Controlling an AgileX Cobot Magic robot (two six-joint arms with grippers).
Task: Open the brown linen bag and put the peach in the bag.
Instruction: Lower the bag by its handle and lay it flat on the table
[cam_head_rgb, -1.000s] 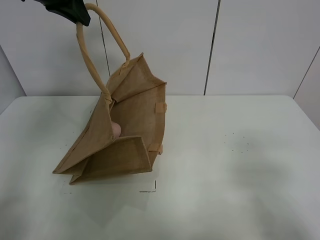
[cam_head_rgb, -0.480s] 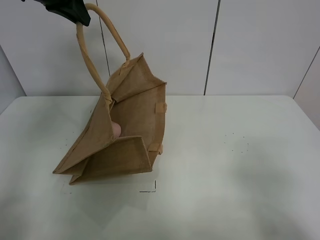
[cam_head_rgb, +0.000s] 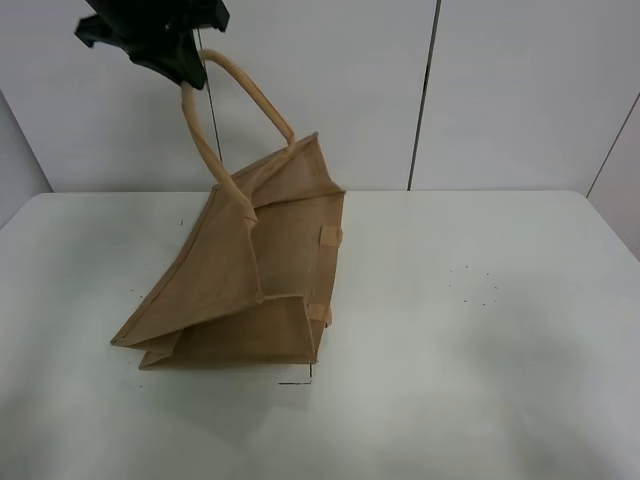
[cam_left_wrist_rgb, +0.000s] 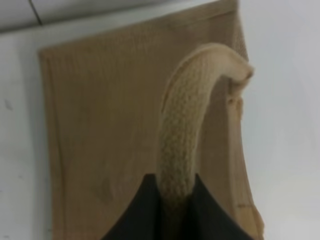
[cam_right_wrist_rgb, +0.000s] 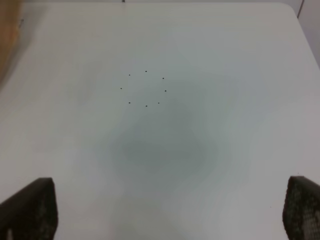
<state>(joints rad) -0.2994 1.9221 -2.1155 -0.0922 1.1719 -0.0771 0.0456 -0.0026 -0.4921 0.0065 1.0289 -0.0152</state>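
High view: your left gripper (cam_head_rgb: 185, 68) is up at the top left, clamped on one loop handle (cam_head_rgb: 203, 150) of the brown linen bag (cam_head_rgb: 240, 280). The lift hangs that side up while the bottom edge rests on the table (cam_head_rgb: 480, 380), so the bag sits tilted. The raised panel leans over the mouth, so the opening reads narrow from here. The peach is not visible. None lies on the table in view, so my guess is it's inside behind that panel, but I can't confirm it. The right arm is out of this view.

Left wrist: the braided handle runs straight in between the dark fingers (cam_left_wrist_rgb: 135, 215), which are pinched tight on it. The bag panel hangs flat below. No peach here either.

Right wrist: your right gripper (cam_right_wrist_rgb: 165, 210) hovers over bare table with its fingers spread wide and nothing between them. A ring of small dots (cam_right_wrist_rgb: 146, 71) lies beneath, and a sliver of the bag shows at one corner. It's parked well apart from the bag, leaving the left arm room to work.
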